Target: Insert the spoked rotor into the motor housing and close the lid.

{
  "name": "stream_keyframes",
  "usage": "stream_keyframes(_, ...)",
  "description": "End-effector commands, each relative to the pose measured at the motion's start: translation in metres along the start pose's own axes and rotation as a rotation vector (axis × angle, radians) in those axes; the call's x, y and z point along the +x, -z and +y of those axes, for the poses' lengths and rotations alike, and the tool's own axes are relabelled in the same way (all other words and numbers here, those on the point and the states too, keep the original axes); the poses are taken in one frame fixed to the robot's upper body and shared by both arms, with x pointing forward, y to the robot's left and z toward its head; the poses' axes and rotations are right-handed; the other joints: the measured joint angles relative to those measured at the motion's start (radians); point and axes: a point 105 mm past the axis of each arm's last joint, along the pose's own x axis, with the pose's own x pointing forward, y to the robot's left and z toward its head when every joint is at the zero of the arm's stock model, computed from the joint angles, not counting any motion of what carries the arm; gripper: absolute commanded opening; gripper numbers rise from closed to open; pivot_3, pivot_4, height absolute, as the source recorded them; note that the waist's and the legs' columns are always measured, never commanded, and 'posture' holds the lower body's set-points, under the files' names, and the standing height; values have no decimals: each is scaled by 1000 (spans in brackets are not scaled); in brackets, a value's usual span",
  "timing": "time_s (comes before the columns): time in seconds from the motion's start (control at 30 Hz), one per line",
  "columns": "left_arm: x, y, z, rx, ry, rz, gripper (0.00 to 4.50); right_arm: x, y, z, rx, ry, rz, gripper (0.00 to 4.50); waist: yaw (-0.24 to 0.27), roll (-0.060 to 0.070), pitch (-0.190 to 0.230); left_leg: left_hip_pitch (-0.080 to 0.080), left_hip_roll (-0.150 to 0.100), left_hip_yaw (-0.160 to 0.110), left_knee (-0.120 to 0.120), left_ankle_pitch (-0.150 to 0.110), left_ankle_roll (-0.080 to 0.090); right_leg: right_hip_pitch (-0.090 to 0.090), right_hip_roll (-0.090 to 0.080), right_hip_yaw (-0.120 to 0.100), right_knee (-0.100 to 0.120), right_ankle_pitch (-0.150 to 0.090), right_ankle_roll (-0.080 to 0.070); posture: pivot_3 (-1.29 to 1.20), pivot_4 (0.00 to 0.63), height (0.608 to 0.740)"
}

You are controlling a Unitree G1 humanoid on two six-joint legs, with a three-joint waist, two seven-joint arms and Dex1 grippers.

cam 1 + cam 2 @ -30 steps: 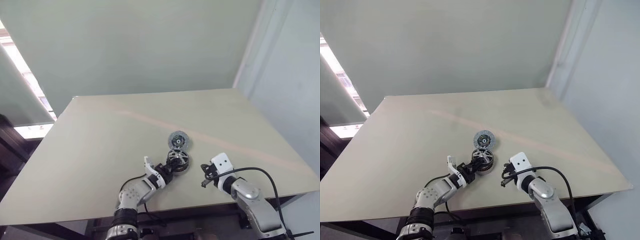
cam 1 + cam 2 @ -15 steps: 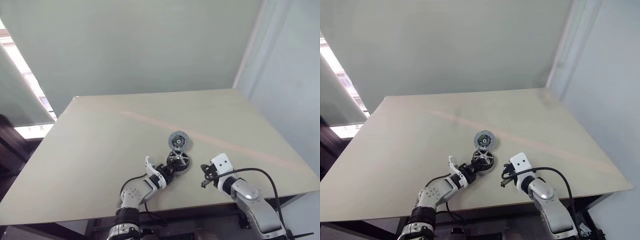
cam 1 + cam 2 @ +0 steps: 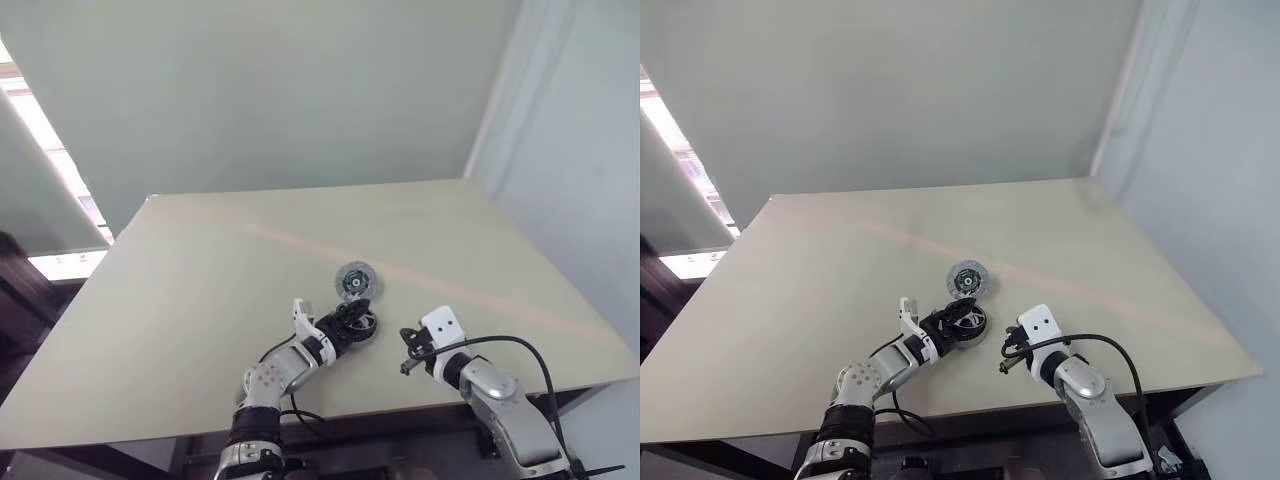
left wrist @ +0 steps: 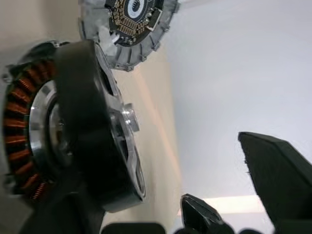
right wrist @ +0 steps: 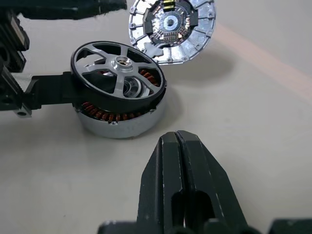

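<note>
The spoked rotor (image 5: 119, 63), silver spokes in a black rim, lies slightly tilted on top of the motor housing (image 5: 114, 122), whose copper windings show below the rim. The lid (image 5: 170, 24), a grey disc with a dark centre, stands tilted on the table just beyond them. My left gripper (image 3: 343, 322) is open around the rotor. One of its fingers (image 5: 48, 90) rests against the black rim and the other finger (image 4: 282, 180) stands well clear. My right gripper (image 5: 179, 139) is shut and empty, a short way to the right of the housing.
All parts sit near the front middle of a wide beige table (image 3: 200, 260) with a faint pink stripe running diagonally across it. A plain wall stands behind the table, and the table's front edge runs just below both arms.
My left gripper's fingers have spread apart and let go of the rotor, which now rests on the housing. The right arm has stayed where it was.
</note>
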Motion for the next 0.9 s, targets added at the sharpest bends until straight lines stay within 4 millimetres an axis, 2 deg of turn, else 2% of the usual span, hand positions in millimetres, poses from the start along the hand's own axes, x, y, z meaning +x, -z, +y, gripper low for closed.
stream_keyframes(0.03, -15, -16, 8, 82, -140, -61, 4137, -1, -14, -4, -17, 10, -57, 0, -10, -2, 2, -1, 0, 0, 0, 0, 0, 0, 0, 0, 0, 0, 0, 0, 0, 740)
stream_keyframes(0.1, -22, -24, 8, 116, -206, -84, 4137, -1, -14, -4, -17, 9, -56, 0, -24, -3, 2, 0, 1, -1, -1, -2, -3, -1, 0, -2, 0, 0, 0, 0, 0, 740)
stream_keyframes(0.23, -34, -40, -9, 192, -226, -154, 4137, 2, -13, -4, -15, 3, -55, 0, -36, -4, 3, 3, 4, 0, -4, 0, 0, -2, 2, -2, 0, 0, 0, 0, 0, 740)
stream_keyframes(0.43, -43, -54, -37, 356, -196, -196, 4137, 6, -13, -4, -17, -11, -54, 0, -13, -4, 3, 6, -1, -2, -11, 0, 0, -3, 0, 0, 0, 0, 0, 0, 0, 740)
stream_keyframes(0.53, -46, -54, -48, 350, -155, -182, 4137, 8, -13, -4, -20, -18, -56, 0, -4, -4, 3, 4, -3, -1, -12, -1, 1, -3, -1, 3, -2, 0, 0, 0, 0, 740)
stream_keyframes(0.77, -56, -58, -37, 368, -178, -172, 4137, 10, -15, -4, -25, -27, -62, 0, 4, -4, 3, 4, -3, -1, -12, -2, 3, -4, -1, 3, -3, 0, 0, 0, 0, 740)
stream_keyframes(0.9, -65, -71, -30, 414, -177, -212, 4137, 10, -13, -2, -24, -28, -61, 0, 4, -4, 3, 4, -3, -1, -12, -2, 3, -4, -1, 3, -3, 0, 0, 0, 0, 740)
